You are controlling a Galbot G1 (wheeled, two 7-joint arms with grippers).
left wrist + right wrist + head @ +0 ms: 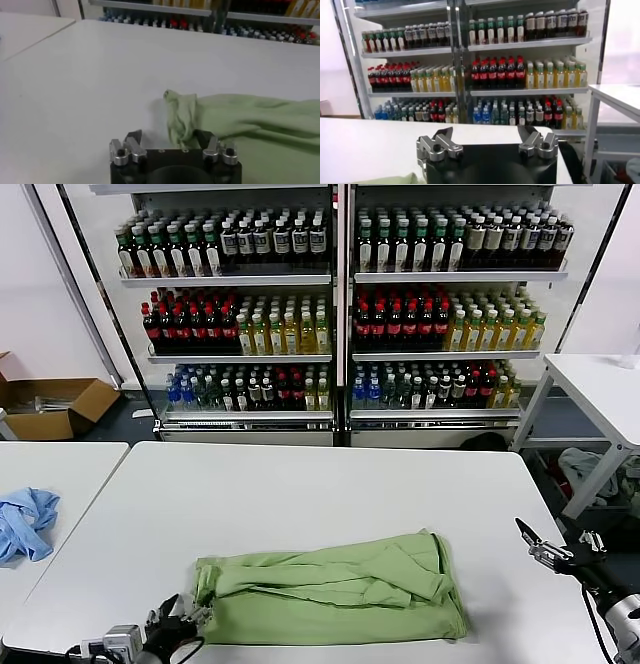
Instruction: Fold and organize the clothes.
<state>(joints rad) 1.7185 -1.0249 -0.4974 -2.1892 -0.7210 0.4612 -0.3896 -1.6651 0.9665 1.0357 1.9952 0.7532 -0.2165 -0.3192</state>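
You see the left gripper (178,621) at the near edge of the white table (300,494), at the near-left corner of the green polo shirt (335,587). Its jaws stand apart, with a bunched corner of the shirt lying between the fingers (134,141); you cannot tell whether the pads press on the cloth. The shirt lies folded into a rough rectangle on the near half of the table. To the right of the shirt, above the table near its right edge, the right gripper (535,544) hangs with its jaws wide apart and nothing between them. To the left of the shirt, on a separate table, lies a light blue cloth (25,522). Beyond the shirt, past the table's far edge, stand the drink shelves (340,304), stocked with bottles.
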